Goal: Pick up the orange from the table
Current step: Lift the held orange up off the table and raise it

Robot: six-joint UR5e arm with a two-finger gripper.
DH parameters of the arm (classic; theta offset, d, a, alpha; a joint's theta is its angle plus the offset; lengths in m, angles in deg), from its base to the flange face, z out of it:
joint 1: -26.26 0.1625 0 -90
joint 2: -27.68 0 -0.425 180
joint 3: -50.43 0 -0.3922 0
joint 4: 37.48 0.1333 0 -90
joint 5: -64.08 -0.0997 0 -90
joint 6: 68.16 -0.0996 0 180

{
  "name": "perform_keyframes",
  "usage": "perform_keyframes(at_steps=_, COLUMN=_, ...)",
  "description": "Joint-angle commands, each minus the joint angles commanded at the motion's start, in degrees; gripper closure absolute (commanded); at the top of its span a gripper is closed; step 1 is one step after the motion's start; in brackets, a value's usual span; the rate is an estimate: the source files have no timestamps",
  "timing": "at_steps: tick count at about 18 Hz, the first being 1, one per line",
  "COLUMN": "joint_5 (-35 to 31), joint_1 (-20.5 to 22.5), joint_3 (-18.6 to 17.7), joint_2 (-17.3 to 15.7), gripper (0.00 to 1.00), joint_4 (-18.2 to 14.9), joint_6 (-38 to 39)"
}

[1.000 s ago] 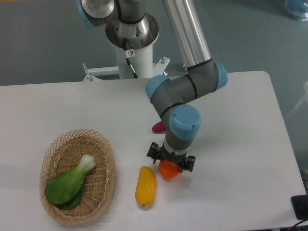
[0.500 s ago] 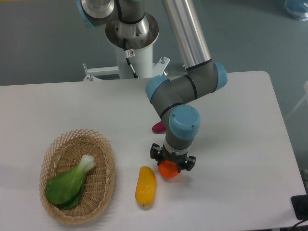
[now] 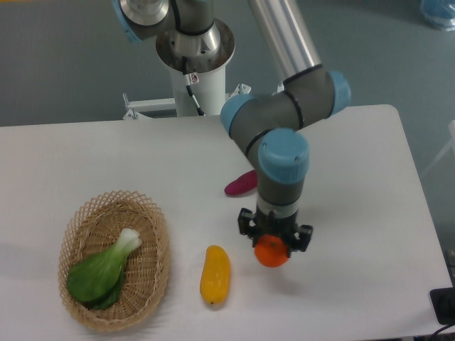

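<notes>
The gripper (image 3: 273, 245) is closed on the orange (image 3: 271, 251) — the fruit sits directly under the claw, apparently lifted just clear of the table (image 3: 370, 213), with 1 yellow fruit (image 3: 215, 275) at its 8 o'clock — so the way out is straight up.

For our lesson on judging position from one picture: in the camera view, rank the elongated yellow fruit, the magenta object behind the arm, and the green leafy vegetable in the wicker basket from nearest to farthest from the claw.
1. Elongated yellow fruit: just to the image-left of the claw.
2. Magenta object: behind the claw, toward the robot's base.
3. Green leafy vegetable: far image-left, in the wicker basket.
</notes>
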Motion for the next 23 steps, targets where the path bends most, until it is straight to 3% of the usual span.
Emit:
perform_keyframes(at_steps=4, joint_5=-0.4, joint_1=1.2, joint_3=7.2, joint_2=-1.9, gripper=0.45, joint_4=-16.4, joint_6=-7.1)
perform_keyframes(at_steps=8, joint_5=-0.4, joint_1=3.6, joint_3=8.9, joint_2=-5.4, gripper=0.45, joint_4=-22.2, joint_6=-12.3)
perform_keyframes(at_steps=12, joint_5=-0.4, joint_1=5.4, joint_3=8.5, joint_2=-7.3, gripper=0.45, joint_4=-24.1, joint_6=-16.7)
perform_keyframes(at_steps=23, joint_5=-0.2, joint_1=6.5, joint_3=7.5, joint_2=-8.6, gripper=0.45, joint_4=-24.0, joint_6=-18.4)
